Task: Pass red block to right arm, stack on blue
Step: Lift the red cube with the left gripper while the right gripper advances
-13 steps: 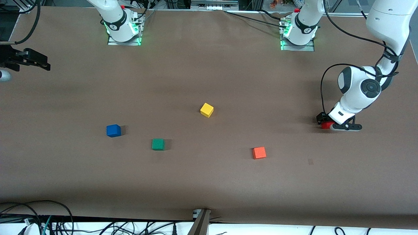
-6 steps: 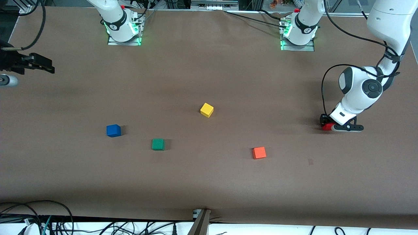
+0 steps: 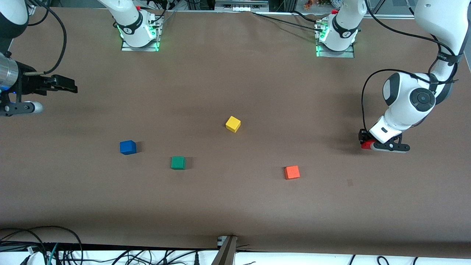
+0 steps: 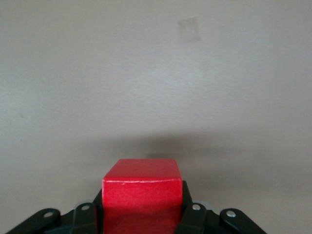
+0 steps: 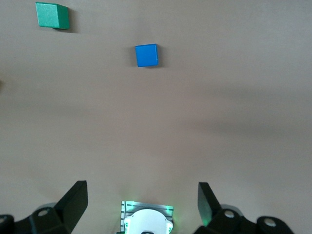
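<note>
The red block [image 3: 365, 144] is at the left arm's end of the table, and my left gripper [image 3: 367, 142] is shut on it, a little above the tabletop. In the left wrist view the red block [image 4: 141, 192] fills the gap between the black fingers [image 4: 195, 219]. The blue block [image 3: 127, 147] rests on the table toward the right arm's end, also seen as the blue block [image 5: 146, 55] in the right wrist view. My right gripper [image 3: 70, 88] hangs open and empty over the right arm's end of the table; its fingers [image 5: 78, 195] stand wide apart.
A green block [image 3: 178, 162] lies beside the blue one, nearer the front camera. A yellow block [image 3: 233, 124] sits mid-table and an orange block [image 3: 292, 172] lies between it and the red one. The two arm bases [image 3: 140, 33] stand along the table's back edge.
My left gripper has shut on the red block. The right gripper has moved in from the table's end toward the middle.
</note>
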